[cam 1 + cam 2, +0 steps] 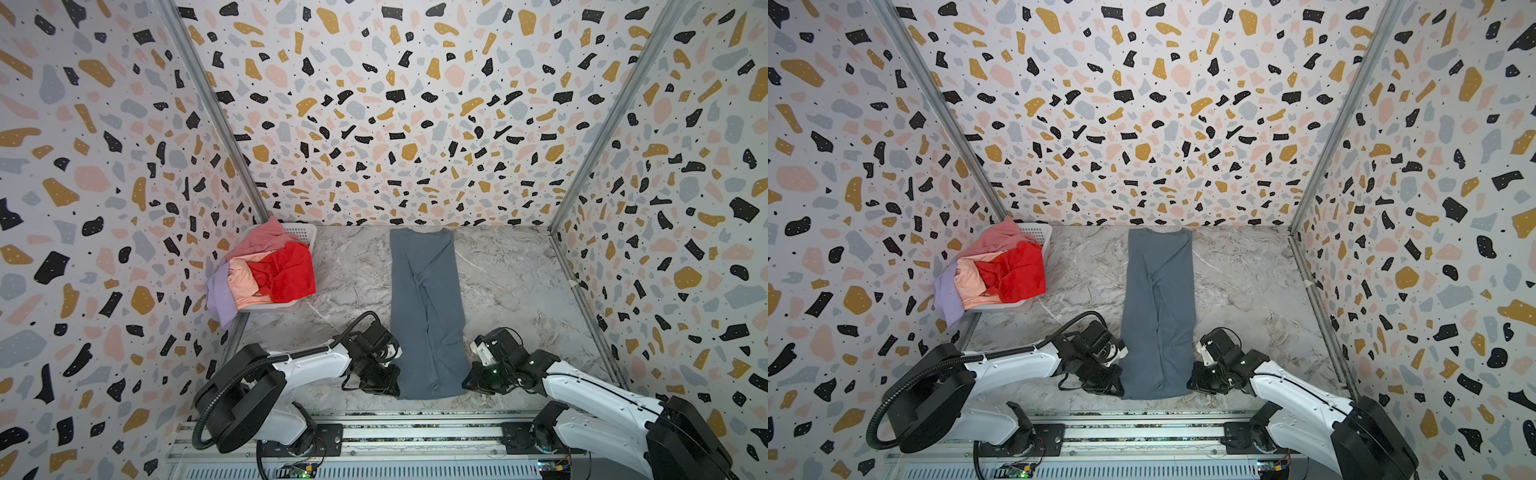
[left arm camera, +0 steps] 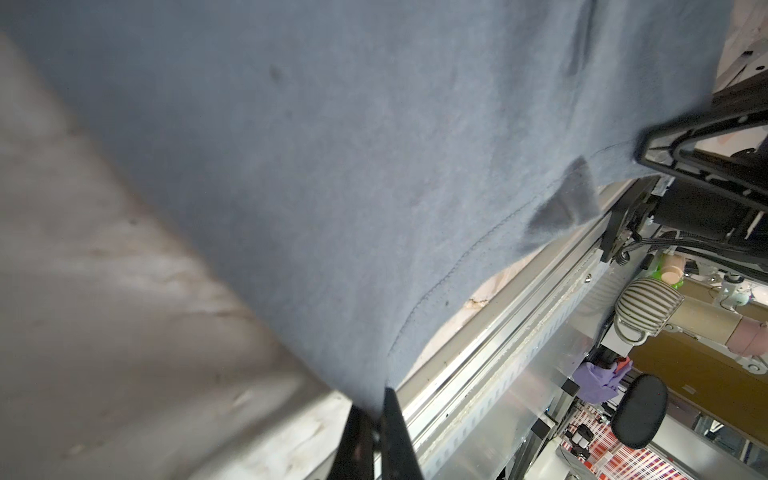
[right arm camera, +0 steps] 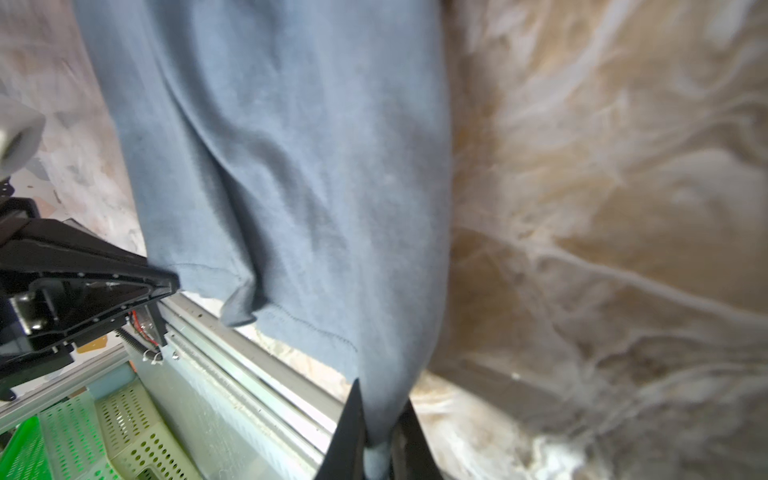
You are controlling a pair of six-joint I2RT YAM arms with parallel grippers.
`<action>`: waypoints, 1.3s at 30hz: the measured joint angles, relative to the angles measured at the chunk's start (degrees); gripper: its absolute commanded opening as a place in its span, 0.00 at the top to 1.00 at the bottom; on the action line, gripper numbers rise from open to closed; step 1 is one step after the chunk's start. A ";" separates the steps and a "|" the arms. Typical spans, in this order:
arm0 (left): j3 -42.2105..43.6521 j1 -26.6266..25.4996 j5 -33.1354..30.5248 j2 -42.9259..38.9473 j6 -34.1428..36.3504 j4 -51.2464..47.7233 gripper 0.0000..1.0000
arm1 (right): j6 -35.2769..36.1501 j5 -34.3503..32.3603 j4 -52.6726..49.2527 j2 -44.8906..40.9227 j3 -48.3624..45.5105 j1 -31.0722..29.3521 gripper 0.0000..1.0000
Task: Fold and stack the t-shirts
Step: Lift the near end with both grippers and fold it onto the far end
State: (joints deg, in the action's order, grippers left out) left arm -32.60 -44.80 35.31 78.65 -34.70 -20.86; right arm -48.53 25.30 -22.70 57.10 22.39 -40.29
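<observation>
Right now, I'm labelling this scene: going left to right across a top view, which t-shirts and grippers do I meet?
lavender t-shirt → peach t-shirt → red t-shirt → left gripper → grey-blue t-shirt → right gripper. The pink t-shirt overlaps the peach and red ones, so it is left out.

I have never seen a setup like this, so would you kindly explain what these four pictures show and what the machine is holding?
This is a robot with two arms, each ending in a two-fingered pincer. Two pictures look down from overhead and are nearly identical; the other two come from cameras on the wrists. On the marble table a grey-blue t-shirt lies folded into a long strip. The left pincer is closed on one near corner of its hem and the right pincer is closing on the other, as the wrist views show. On the left, a white basket holds a red t-shirt, a pink t-shirt, a peach t-shirt and a lavender t-shirt, all crumpled.
</observation>
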 measured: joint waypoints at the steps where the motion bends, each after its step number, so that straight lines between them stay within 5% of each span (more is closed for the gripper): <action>1: -0.07 0.00 0.33 -0.94 0.13 -0.35 1.00 | -0.28 -0.20 -0.61 -0.33 0.66 -0.46 0.90; 12: -15.45 1.46 0.96 -3.41 4.94 -8.13 1.00 | -0.39 -5.99 -3.43 3.91 17.05 -1.62 0.93; 20: -29.83 11.50 -3.10 7.37 13.20 -11.89 1.00 | 4.79 -10.80 0.48 17.77 28.63 4.55 0.93; 39: -53.90 24.44 -6.34 36.96 11.63 -2.86 1.00 | 14.82 -7.02 8.35 50.10 50.16 21.59 0.86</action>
State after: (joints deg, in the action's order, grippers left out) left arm -86.50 -20.36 28.97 115.61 -23.07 -23.73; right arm -33.71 18.28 -14.35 107.20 72.55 -18.70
